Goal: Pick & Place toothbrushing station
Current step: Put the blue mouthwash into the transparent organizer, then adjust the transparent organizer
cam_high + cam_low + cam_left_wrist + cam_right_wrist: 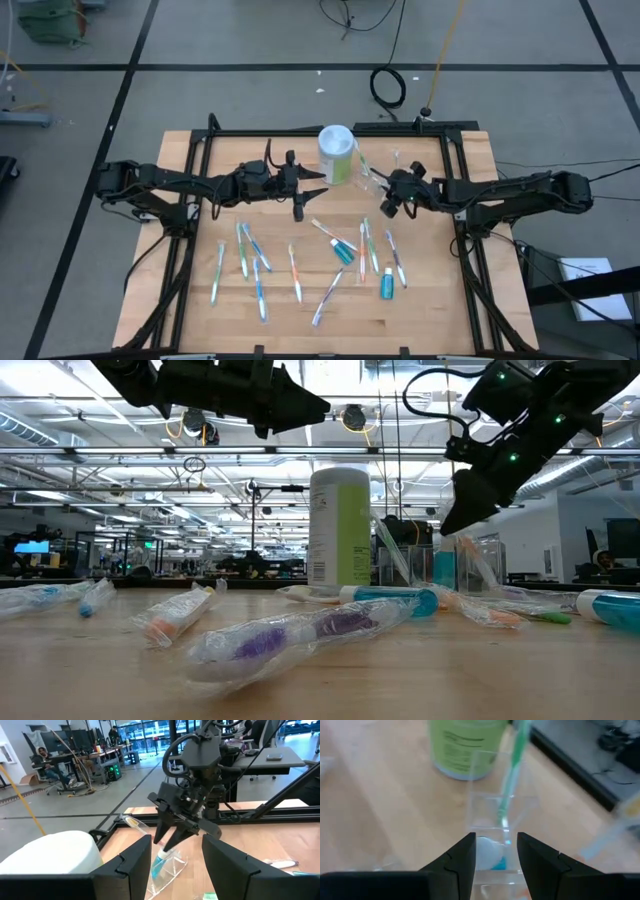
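The right gripper (493,851) hangs directly over the clear cup (502,812), fingers parted a little and holding nothing. Just beyond the cup from it stands a green-and-white canister (337,153). A green toothbrush (511,775) leans out of the cup, and a teal tube (161,862) sits low inside it. The left gripper (299,205) waits on the far side of the canister, fingers apart and empty.

The cup looks thin and light; I'd guess a nudge would tip it, especially with the brush leaning out. The loose toothbrushes (258,270) lie flat nearer the front edge of the table (180,150), in slippery-looking wrappers. Each looks slim and stiff, best pinched across the handle's middle.
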Action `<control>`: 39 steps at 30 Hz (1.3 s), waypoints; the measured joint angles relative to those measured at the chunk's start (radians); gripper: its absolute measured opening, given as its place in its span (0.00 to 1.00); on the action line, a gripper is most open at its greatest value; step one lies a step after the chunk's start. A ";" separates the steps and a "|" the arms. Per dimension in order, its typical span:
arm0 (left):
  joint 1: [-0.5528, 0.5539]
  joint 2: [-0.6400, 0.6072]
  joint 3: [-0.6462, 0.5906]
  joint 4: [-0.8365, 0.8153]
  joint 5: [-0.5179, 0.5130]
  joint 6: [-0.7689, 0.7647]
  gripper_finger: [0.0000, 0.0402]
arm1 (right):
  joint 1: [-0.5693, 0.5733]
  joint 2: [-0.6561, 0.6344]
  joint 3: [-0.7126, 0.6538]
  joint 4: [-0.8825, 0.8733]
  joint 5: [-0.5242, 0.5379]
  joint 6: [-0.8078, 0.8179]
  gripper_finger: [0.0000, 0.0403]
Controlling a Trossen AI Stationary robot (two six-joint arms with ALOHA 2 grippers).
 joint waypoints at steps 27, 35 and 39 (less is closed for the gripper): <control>0.000 0.000 0.000 0.002 0.000 0.004 0.45 | 0.000 0.000 0.000 -0.034 0.275 -0.004 0.28; 0.000 0.000 0.000 0.000 0.000 0.005 0.45 | 0.016 -0.047 0.011 -0.033 0.003 -0.007 0.26; 0.000 0.000 0.000 0.000 0.000 0.029 0.45 | 0.026 -0.090 0.016 -0.019 -0.118 -0.002 0.24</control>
